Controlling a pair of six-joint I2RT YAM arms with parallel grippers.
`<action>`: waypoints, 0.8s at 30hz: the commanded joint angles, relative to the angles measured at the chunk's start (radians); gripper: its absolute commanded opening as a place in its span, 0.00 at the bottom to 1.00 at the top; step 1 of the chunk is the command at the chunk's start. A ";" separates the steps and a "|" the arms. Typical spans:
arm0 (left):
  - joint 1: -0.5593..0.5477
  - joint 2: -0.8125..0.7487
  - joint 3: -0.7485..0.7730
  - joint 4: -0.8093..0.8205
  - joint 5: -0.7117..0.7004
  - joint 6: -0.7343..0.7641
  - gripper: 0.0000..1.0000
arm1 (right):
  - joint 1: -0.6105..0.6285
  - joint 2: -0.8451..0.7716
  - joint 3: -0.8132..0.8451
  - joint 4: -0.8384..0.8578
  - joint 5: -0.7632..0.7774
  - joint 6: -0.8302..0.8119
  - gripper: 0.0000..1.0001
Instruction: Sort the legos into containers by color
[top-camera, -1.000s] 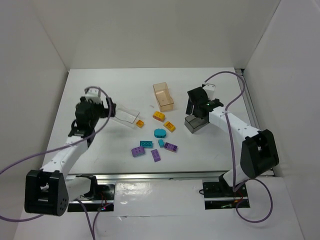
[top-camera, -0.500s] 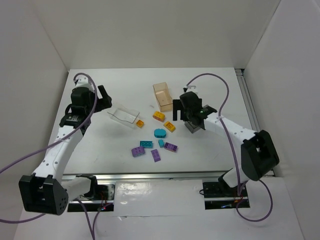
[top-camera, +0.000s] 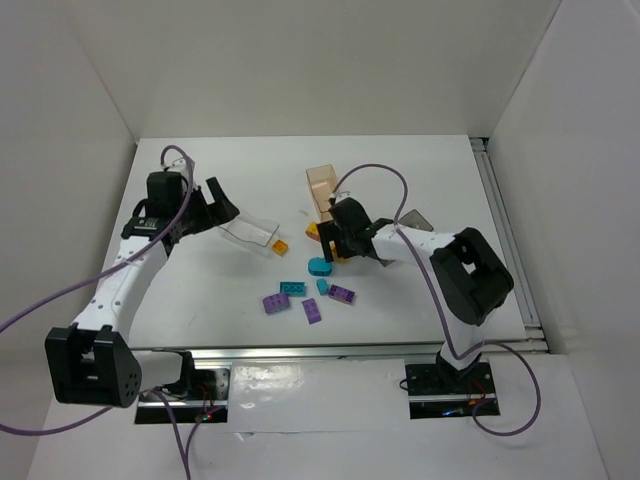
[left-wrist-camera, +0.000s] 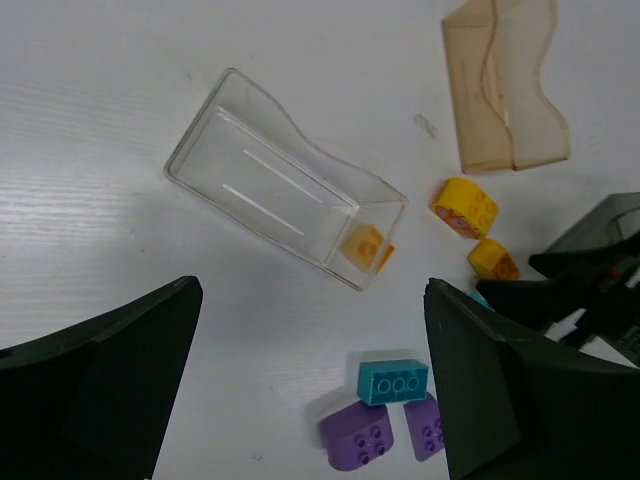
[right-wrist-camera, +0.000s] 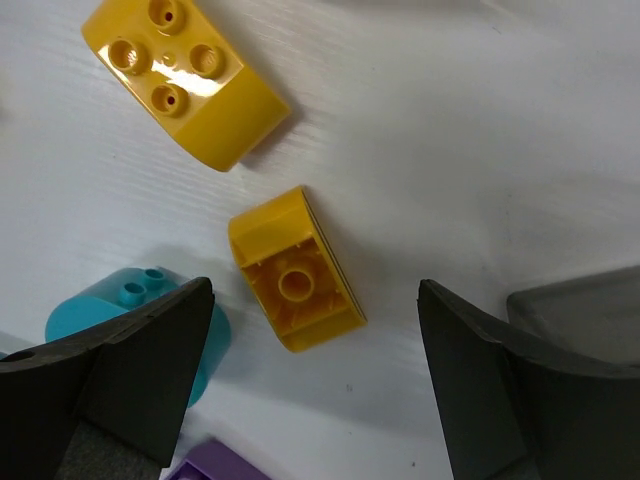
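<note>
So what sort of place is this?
Probably a robotics lab test cell: white walls box in a white table, two white-and-black robot arms are bolted at its edge, and coloured plastic bricks lie beside a clear plastic bin.

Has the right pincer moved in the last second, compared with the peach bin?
Yes. The right pincer moved left, from right of the peach-orange bin to its near side, above a yellow brick.
</note>
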 joint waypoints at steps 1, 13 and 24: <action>0.001 -0.072 0.004 0.043 0.108 0.031 1.00 | -0.003 0.031 0.060 0.056 -0.042 -0.020 0.89; -0.008 -0.206 -0.044 0.043 0.004 0.032 1.00 | 0.007 0.077 0.091 0.053 -0.021 0.008 0.46; -0.008 -0.094 0.034 -0.044 0.140 0.061 1.00 | -0.016 -0.193 0.057 -0.005 0.203 0.117 0.26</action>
